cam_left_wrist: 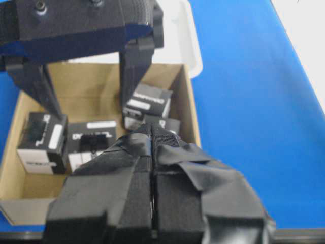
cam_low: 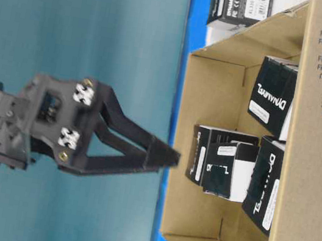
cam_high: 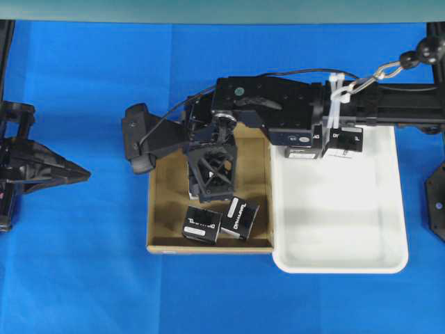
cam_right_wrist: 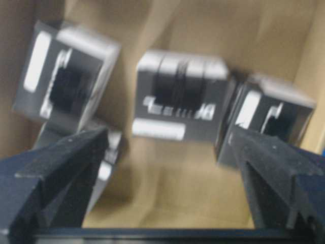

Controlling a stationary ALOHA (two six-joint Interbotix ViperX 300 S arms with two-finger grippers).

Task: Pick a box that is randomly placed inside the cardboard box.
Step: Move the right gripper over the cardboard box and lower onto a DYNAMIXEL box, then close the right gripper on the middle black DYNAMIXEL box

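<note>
Overhead view: the right arm reaches across from the right edge of the blue bench (cam_high: pixel 76 278), its right claw (cam_high: pixel 211 169) lowered into the cardboard box (cam_high: pixel 161 209), which sits near the middle of the bench. Right wrist view, blurred, shows the jaws spread wide with bare cardboard floor between the fingertips (cam_right_wrist: pixel 76 152) and nothing gripped; three black cartons lie just beyond them. The middle one, the box (cam_right_wrist: pixel 180 104), sits roughly centred ahead of the gap, not touched by either finger. Two of the black cartons (cam_high: pixel 203 225) lie side by side near the cardboard box's front wall, the right one tilted. A white tray (cam_high: pixel 341 229) touches the cardboard box's right wall, and further black cartons sit at its far end, partly hidden under the arm.

Left claw (cam_high: pixel 78 172) hovers over bare bench at the left edge, well apart from the cardboard box. Left wrist view shows its tape-wrapped fingers (cam_left_wrist: pixel 167 168) pressed together with nothing between them. Table-level view shows the right claw side-on, its tips pointing down into the box's open side.
</note>
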